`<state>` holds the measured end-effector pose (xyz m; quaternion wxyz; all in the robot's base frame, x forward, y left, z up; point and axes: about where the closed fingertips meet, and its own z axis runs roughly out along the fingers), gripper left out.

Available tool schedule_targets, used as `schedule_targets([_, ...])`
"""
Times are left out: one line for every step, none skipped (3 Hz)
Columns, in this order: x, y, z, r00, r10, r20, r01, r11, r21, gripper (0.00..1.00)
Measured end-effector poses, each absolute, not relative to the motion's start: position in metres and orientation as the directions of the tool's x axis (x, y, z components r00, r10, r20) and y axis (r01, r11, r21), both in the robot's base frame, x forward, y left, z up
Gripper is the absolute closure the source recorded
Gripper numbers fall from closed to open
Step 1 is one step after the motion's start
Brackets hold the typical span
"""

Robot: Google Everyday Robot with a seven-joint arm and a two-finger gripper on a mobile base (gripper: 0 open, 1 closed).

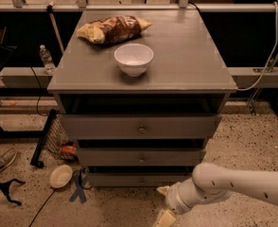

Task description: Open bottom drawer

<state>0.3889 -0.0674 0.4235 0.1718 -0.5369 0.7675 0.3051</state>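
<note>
The grey wooden cabinet (186, 70) stands in the middle, with three drawers in its front. The bottom drawer (129, 179) is the lowest and narrowest panel, closed, with a small round knob (141, 180) at its centre. My white arm (238, 186) comes in from the lower right. The gripper (164, 207) is low in front of the cabinet, below and right of the bottom drawer's knob and apart from it. Its cream fingertips (164, 218) reach the frame's bottom edge.
A white bowl (134, 58) and a chip bag (111, 29) sit on the cabinet top. On the speckled floor at left lie a small bowl (60, 176), a blue X mark (78, 188), a shoe (1, 161) and a mesh basket (58, 138). A water bottle (46, 58) stands on a shelf behind.
</note>
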Motion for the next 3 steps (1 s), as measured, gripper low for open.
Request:
schedule_targets([0.392,-0.070,0.417,-0.357,-0.730,-0.582,-0.934,0.256,0.251,0.00])
schedule_targets([0.417,-0.084,0.393,-0.320,-0.766,-0.558,-0.947,0.266,0.177,0.00])
schedule_targets([0.457,-0.103,0.363,-0.273,-0.778,-0.565,-0.960,0.262,0.103,0.00])
